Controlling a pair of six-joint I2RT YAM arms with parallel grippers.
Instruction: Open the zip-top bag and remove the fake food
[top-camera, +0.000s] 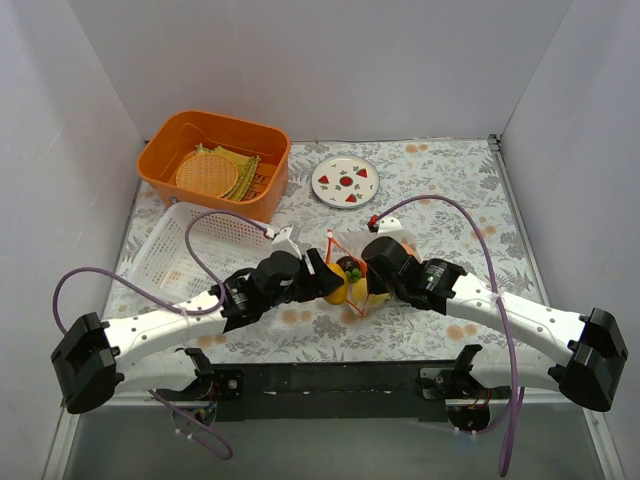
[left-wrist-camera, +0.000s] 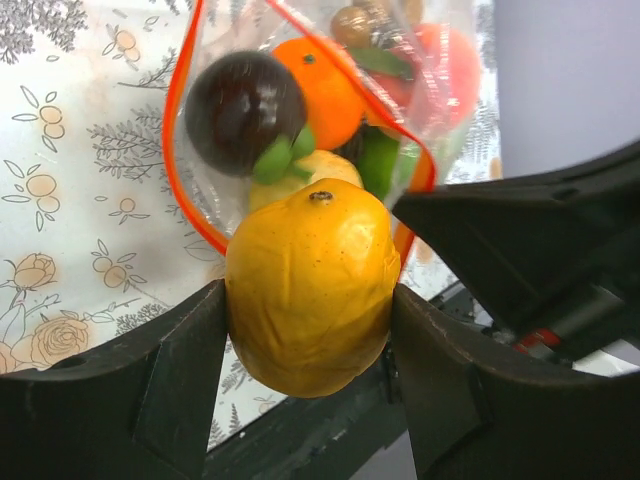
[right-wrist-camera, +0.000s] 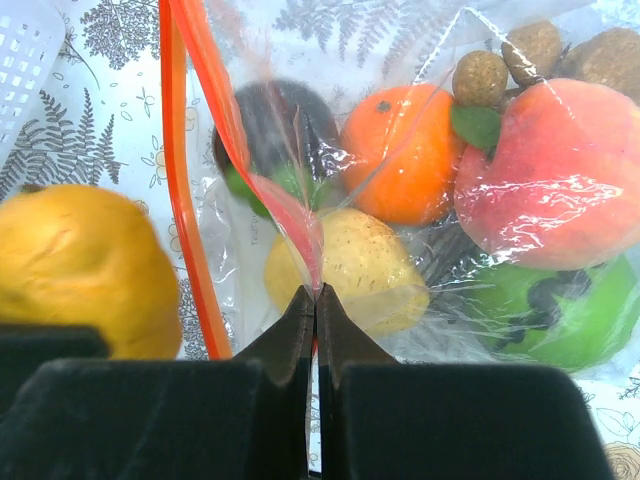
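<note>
The clear zip-top bag (top-camera: 368, 262) with its red-orange zip strip (right-wrist-camera: 186, 180) hangs open between my two grippers at mid-table. My left gripper (left-wrist-camera: 310, 345) is shut on a yellow lemon (left-wrist-camera: 310, 290) just outside the bag's mouth; the lemon also shows in the top view (top-camera: 336, 290). My right gripper (right-wrist-camera: 316, 295) is shut on the bag's zip edge. Inside the bag I see a dark round fruit (left-wrist-camera: 245, 105), an orange (right-wrist-camera: 400, 150), a pale yellow piece (right-wrist-camera: 350, 265), a pink peach (right-wrist-camera: 555, 170), a green piece (right-wrist-camera: 555, 315) and tan nut-like bits (right-wrist-camera: 480, 78).
An orange tub (top-camera: 160, 165) with a woven tan mat (top-camera: 205, 175) stands at the back left. A white mesh basket (top-camera: 190, 250) lies in front of it. A white plate with painted red fruit (top-camera: 346, 181) sits at the back centre.
</note>
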